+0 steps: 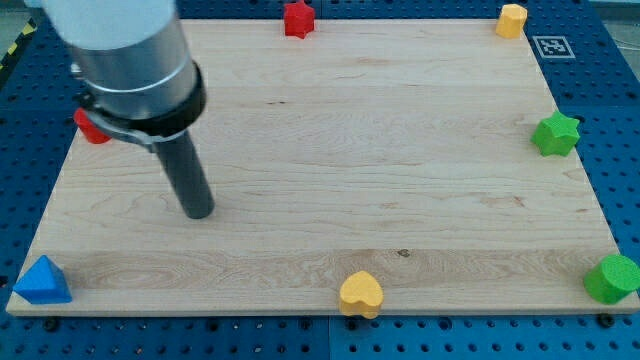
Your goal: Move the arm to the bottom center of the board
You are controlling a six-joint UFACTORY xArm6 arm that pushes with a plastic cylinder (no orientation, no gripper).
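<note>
My tip (199, 212) rests on the wooden board (330, 150) at the view's left, a little below mid-height. The dark rod rises from it up into the grey arm body at the top left. A yellow heart-shaped block (361, 294) sits at the bottom edge near the centre, well to the right of and below my tip. A blue triangular block (42, 281) lies in the bottom left corner, to the left of and below my tip. A red block (92, 128) is partly hidden behind the arm at the left edge.
A red star block (298, 19) sits at the top edge. A yellow block (511, 20) is in the top right corner. A green star block (556, 134) is at the right edge. A green block (612, 279) is in the bottom right corner. A blue pegboard surrounds the board.
</note>
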